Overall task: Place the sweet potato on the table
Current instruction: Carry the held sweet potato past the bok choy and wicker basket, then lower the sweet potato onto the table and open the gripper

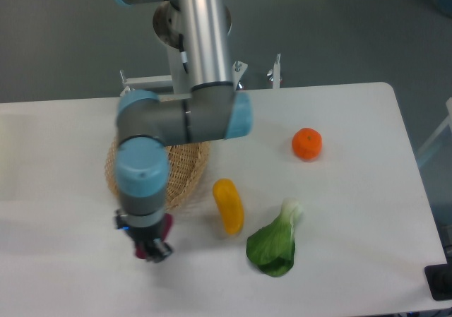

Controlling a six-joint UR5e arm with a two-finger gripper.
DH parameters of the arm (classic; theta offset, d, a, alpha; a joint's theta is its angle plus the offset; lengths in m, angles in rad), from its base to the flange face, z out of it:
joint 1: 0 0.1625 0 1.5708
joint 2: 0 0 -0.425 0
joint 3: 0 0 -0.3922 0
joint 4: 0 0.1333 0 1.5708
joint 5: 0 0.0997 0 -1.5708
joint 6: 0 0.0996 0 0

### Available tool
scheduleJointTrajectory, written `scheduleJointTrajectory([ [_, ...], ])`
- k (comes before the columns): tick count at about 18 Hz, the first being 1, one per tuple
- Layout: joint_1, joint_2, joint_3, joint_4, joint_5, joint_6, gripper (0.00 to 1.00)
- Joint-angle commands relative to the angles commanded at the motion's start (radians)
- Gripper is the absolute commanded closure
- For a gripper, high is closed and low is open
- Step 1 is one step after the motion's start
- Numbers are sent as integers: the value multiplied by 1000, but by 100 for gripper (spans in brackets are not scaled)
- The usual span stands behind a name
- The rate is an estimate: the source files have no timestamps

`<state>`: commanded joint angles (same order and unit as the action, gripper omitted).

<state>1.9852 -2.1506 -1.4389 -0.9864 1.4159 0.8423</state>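
Camera view: pincer (152,246) clamped on sweet potato (159,236), low over surface (70,274), just in front of basket (189,167). Placing step, apparently. Next: lower to contact, then release.

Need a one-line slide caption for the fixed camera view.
Gripper carries the sweet potato low over the table, in front of the wicker basket.

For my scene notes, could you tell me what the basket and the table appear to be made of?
The basket looks like woven wicker, tan and matte, with visible crossing strands and an open lattice rim. The table looks like a smooth white matte board, perhaps laminate or plastic; its even surface shows no grain, so the exact material stays open.
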Motion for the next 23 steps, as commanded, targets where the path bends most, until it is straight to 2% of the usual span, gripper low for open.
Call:
scheduleJointTrajectory([
  [1,-26,-6,3,26,0,-20,71],
  [3,-74,-34,6,119,0,-55,70],
  [4,-94,-47,9,142,2,-63,70],
  [6,-126,-58,5,146,2,-65,68],
  [11,-161,-37,-29,144,6,-61,61],
  [13,-163,-29,-38,143,8,-63,43],
  [17,-163,-31,-58,143,14,-58,38],
  [19,-163,-23,-64,144,12,-55,24],
  [21,-163,-9,-60,147,14,-60,0],
  [23,-161,11,-29,150,18,-60,0],
])
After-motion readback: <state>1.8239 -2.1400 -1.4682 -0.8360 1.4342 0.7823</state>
